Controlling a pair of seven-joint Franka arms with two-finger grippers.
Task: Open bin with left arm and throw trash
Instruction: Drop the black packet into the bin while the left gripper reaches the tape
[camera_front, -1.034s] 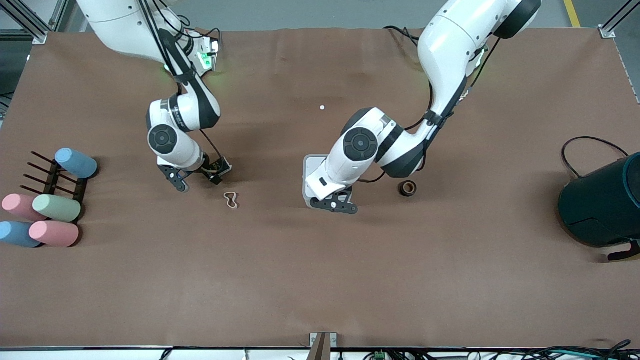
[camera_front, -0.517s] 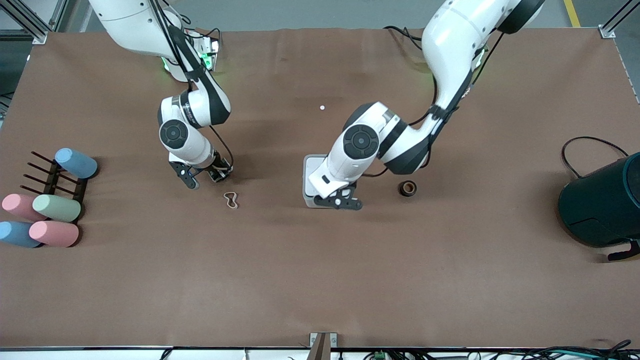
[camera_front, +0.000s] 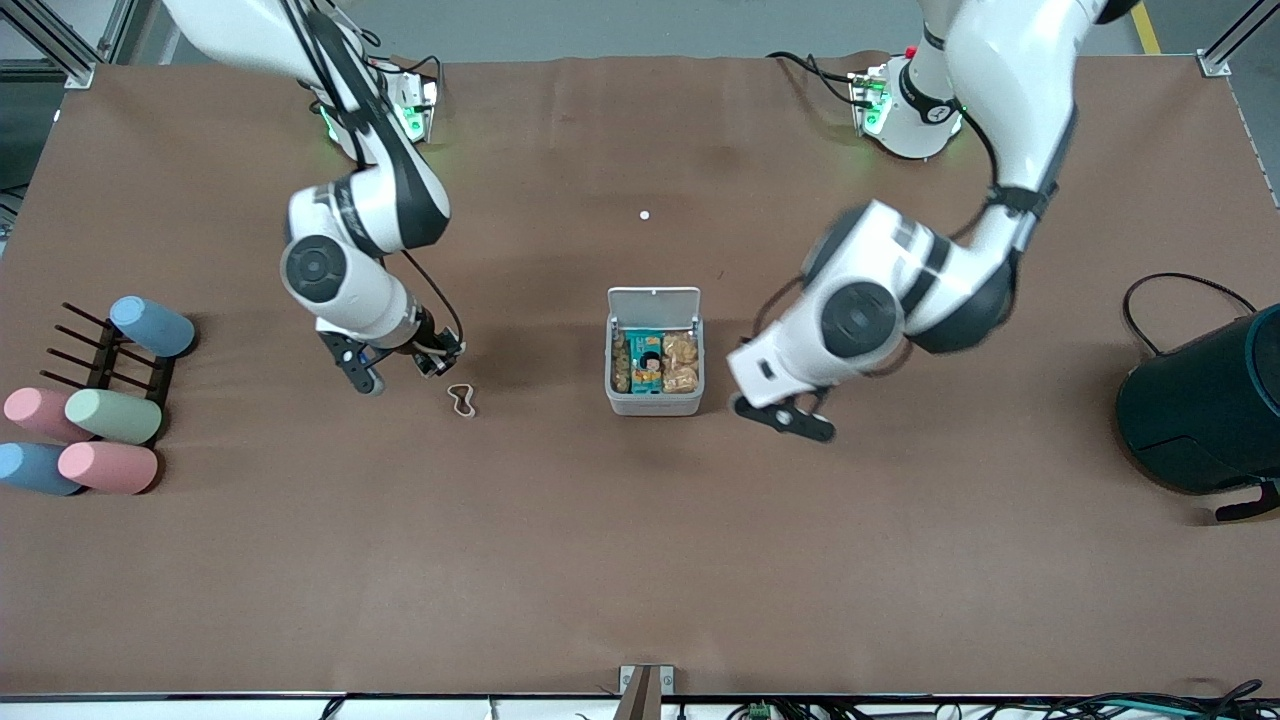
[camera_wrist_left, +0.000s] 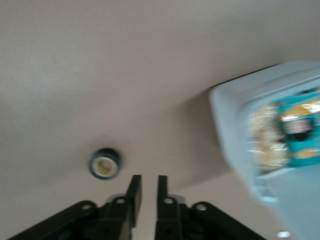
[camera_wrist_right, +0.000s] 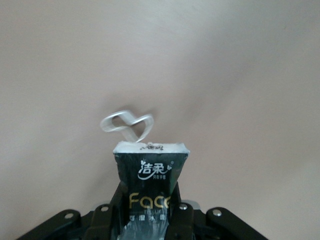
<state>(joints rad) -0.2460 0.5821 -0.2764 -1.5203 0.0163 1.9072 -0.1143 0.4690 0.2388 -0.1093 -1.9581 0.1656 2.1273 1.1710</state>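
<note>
With the bin (camera_front: 654, 400) lid open mid-bench, the black packet (camera_wrist_right: 150, 175) is held pinched in the right claw (camera_front: 398, 368) above the rubber-band loop (camera_front: 462, 399), while the narrowly parted, empty left claw (camera_front: 785, 417), hanging beside the bin above the tape roll (camera_wrist_left: 104, 163), could be struck during the packet's carry.

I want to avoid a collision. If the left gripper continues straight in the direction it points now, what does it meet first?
Probably only the bare table. The left gripper points between the small tape roll and the open bin; both lie beside its line, though depth is unclear.
</note>
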